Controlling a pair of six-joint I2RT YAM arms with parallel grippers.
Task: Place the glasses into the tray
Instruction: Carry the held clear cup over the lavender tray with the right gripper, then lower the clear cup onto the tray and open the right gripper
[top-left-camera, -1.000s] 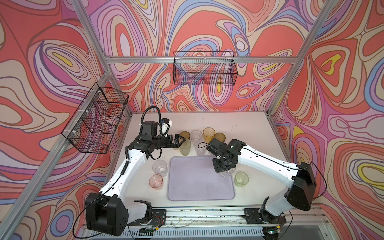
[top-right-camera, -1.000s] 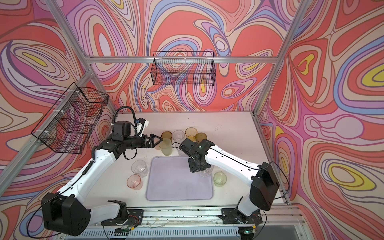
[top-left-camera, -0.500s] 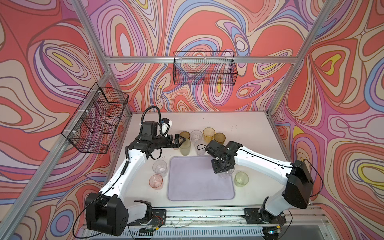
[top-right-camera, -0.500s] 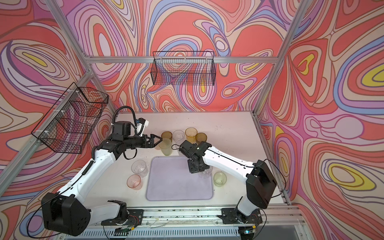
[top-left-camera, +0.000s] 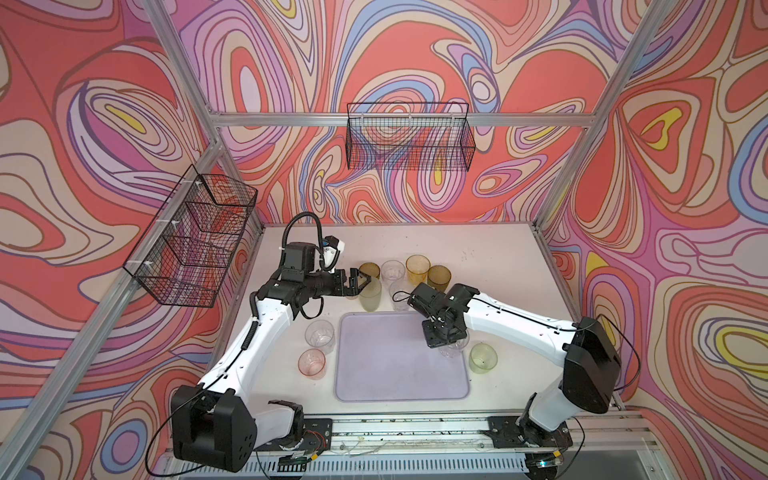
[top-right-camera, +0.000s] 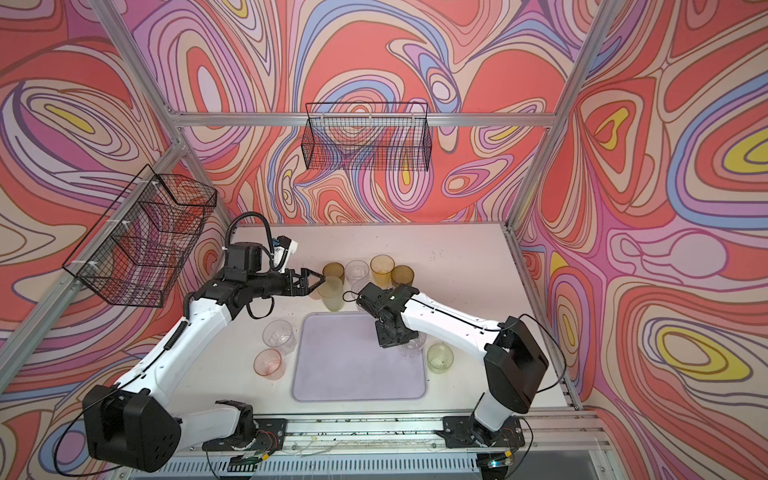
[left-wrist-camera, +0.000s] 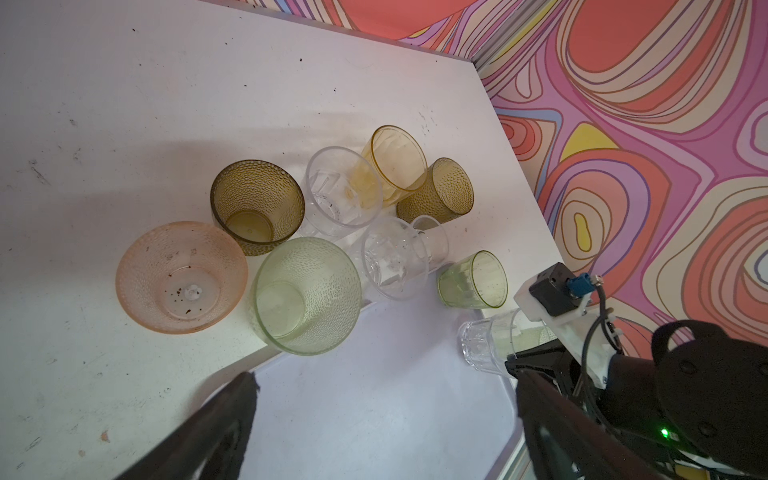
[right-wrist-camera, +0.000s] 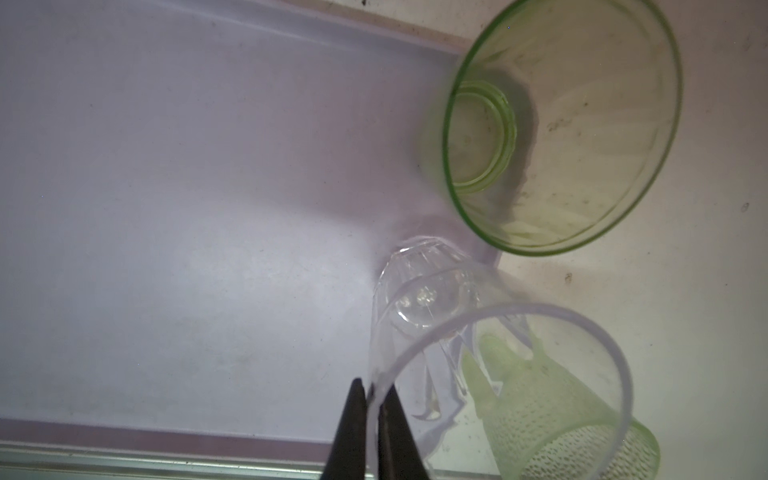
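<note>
My right gripper (top-left-camera: 439, 338) (right-wrist-camera: 374, 386) is shut on the rim of a clear faceted glass (top-left-camera: 452, 351) (right-wrist-camera: 419, 291), which hangs tilted with its base at the right edge of the lilac tray (top-left-camera: 401, 397) (top-right-camera: 357, 397) (right-wrist-camera: 166, 208). My left gripper (top-left-camera: 360, 282) (top-right-camera: 313, 282) (left-wrist-camera: 382, 372) stands open and empty beside a tall pale green glass (top-left-camera: 370, 295) (left-wrist-camera: 307, 291). Several more glasses stand behind the tray, among them an olive-brown one (top-left-camera: 369, 270) and an amber one (top-left-camera: 417, 266). A green glass is also on the tray, in its back right corner.
A clear glass (top-left-camera: 320, 336) and a pink glass (top-left-camera: 311, 362) stand left of the tray. A short green glass (top-left-camera: 483, 358) stands close to its right edge. Black wire baskets hang on the left wall (top-left-camera: 195, 241) and the back wall (top-left-camera: 409, 137).
The right arm has shifted slightly to the left with the clear glass still in its grip. The left arm has not moved.
</note>
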